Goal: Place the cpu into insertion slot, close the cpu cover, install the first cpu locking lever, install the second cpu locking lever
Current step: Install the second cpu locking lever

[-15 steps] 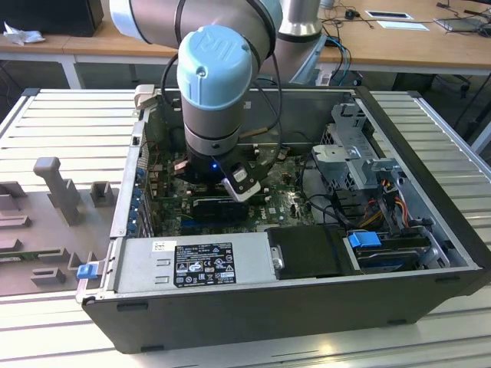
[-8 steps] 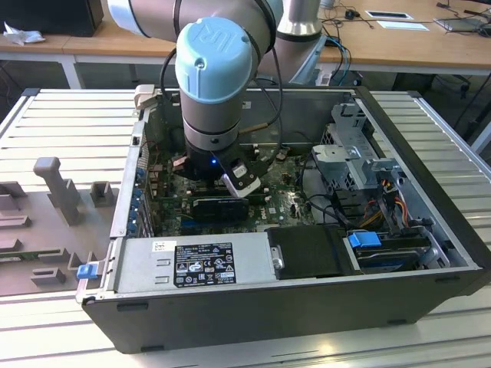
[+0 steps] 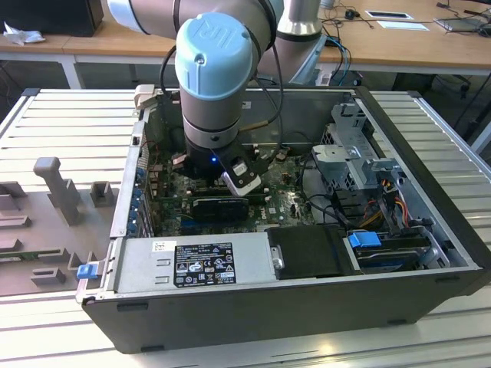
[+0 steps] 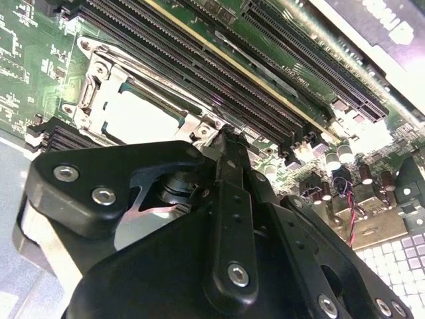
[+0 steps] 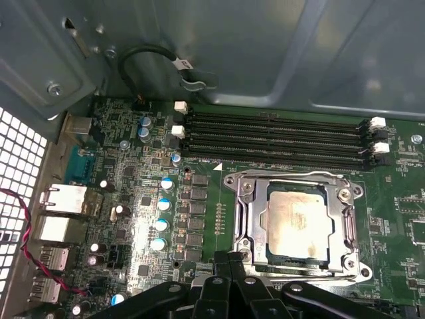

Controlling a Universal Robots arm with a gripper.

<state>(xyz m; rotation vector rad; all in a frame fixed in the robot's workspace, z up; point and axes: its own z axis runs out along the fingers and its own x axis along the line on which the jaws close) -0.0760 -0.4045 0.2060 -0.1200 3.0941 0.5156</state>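
Note:
The cpu (image 5: 295, 222) lies flat in the socket on the green motherboard, its pale metal face showing through the window of the cpu cover (image 5: 247, 212). The silver cover lies down around the chip, so the insertion slot beneath them is hidden. In the second wrist view the cpu (image 4: 143, 119) and cover (image 4: 93, 93) sit just beyond my fingers. My gripper (image 5: 229, 260) is shut, with nothing visible between its black fingertips (image 4: 226, 136). It hovers at one corner of the socket frame. In the exterior view the arm's wrist (image 3: 213, 115) reaches down into the open computer case.
Long black memory slots (image 5: 272, 136) run along the socket's far side, and more slots (image 4: 219, 73) lie beside my fingertips. Capacitors (image 5: 159, 222) and rear ports (image 5: 63, 199) stand nearby. The power supply (image 3: 196, 262), drive cage (image 3: 360, 165) and case walls (image 3: 430, 192) hem the arm in.

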